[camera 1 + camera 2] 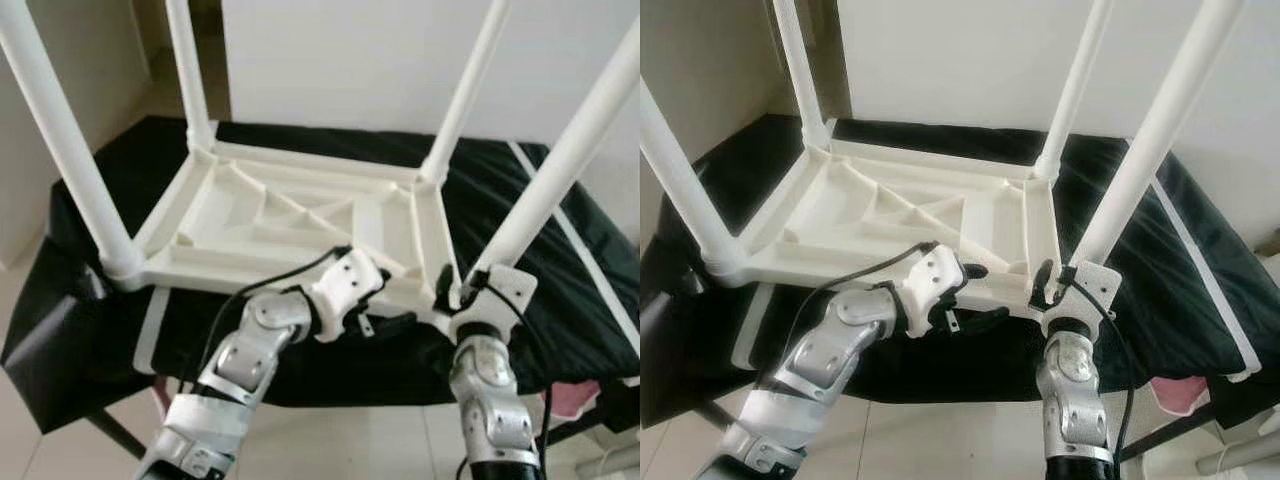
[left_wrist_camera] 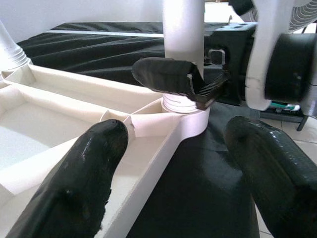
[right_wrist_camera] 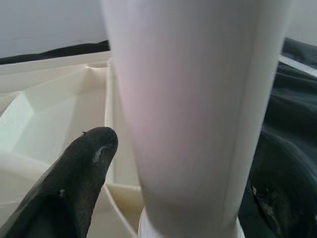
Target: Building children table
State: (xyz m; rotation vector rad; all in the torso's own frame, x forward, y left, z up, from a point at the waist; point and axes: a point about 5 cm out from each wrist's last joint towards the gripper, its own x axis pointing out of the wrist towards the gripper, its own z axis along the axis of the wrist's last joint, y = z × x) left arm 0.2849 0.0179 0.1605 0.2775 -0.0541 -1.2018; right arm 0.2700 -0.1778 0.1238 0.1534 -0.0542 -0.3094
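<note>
A white plastic children's table [image 1: 290, 215] lies upside down on a black-covered surface, its legs pointing up. My left gripper [image 1: 392, 298] is open at the tabletop's near edge. In the left wrist view its fingers [image 2: 84, 178] straddle the rim close to the near right corner. My right gripper [image 1: 462, 290] is at the base of the near right leg [image 1: 560, 170], open around it just above the socket. In the right wrist view that leg [image 3: 193, 109] stands between the two black fingers [image 3: 79, 173].
The black cloth [image 1: 520, 180] hangs over the edges of the supporting table. A white strip [image 1: 590, 260] runs along its right side. Something pink [image 1: 590, 400] lies low at the right. A white wall stands behind, with pale tiled floor below.
</note>
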